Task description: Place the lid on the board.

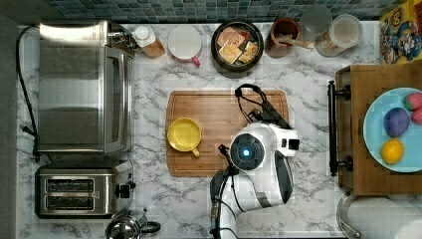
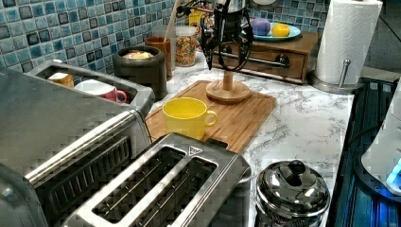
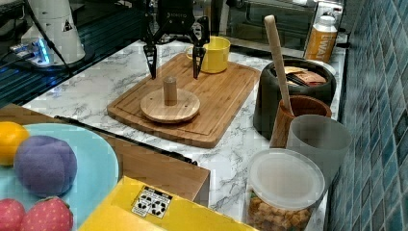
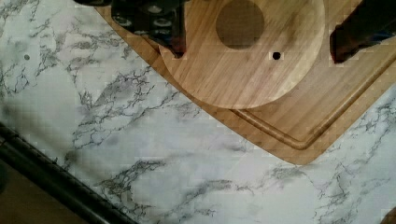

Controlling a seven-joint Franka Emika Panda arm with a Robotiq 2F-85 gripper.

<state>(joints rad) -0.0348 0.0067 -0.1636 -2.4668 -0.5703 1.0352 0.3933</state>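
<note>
On a white marble surface [image 3: 91, 82] backed by blue mosaic tile wall [image 3: 380, 72], bamboo board [image 3: 226, 91] carrying the round wooden lid [image 3: 170, 107] knob-up near one corner, hand [image 3: 173, 57] hanging above it, fingers spread wide, holding nothing, yellow cup [image 3: 215, 54] farther along the board.

The top view looks straight down. Left and right views face each other, low, across the grooved rectangular bamboo board [image 3: 192, 103]. The wrist view looks down, close beneath the black two-fingered gripper [image 3: 172, 61].
</note>
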